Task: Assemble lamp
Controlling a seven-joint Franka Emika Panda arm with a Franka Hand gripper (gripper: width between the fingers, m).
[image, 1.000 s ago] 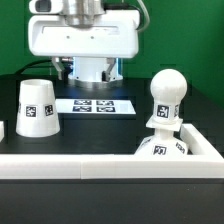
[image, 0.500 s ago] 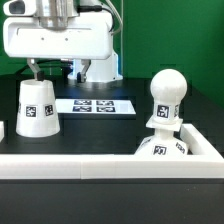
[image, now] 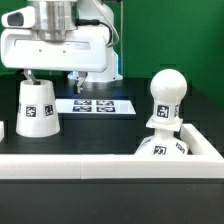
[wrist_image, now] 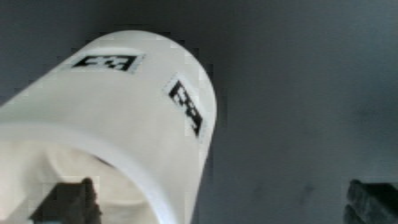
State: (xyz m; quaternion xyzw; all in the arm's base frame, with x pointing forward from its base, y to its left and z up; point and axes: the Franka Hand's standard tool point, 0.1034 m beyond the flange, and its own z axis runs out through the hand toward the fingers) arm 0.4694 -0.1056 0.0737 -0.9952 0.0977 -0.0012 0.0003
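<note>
The tapered white shade (image: 37, 107) stands upright on the black table at the exterior view's left, a tag on its side. My gripper (image: 52, 78) is open just above it, one finger (image: 30, 75) over its rim and the other (image: 75, 78) off to its side. In the wrist view the shade (wrist_image: 134, 120) fills the left part of the picture, with one fingertip (wrist_image: 71, 205) over its opening and the gripper (wrist_image: 222, 205) straddling its wall. The ball-shaped bulb (image: 166, 96) stands on the base (image: 163, 146) at the exterior view's right. The base is partly hidden by the front wall.
The marker board (image: 93, 105) lies flat on the table between the shade and the bulb. A low white wall (image: 100, 166) runs along the front and up the exterior view's right side. A small white piece shows at the left edge (image: 2, 130).
My gripper has moved to the exterior view's left and come down over the shade. The shade, bulb and base have not moved.
</note>
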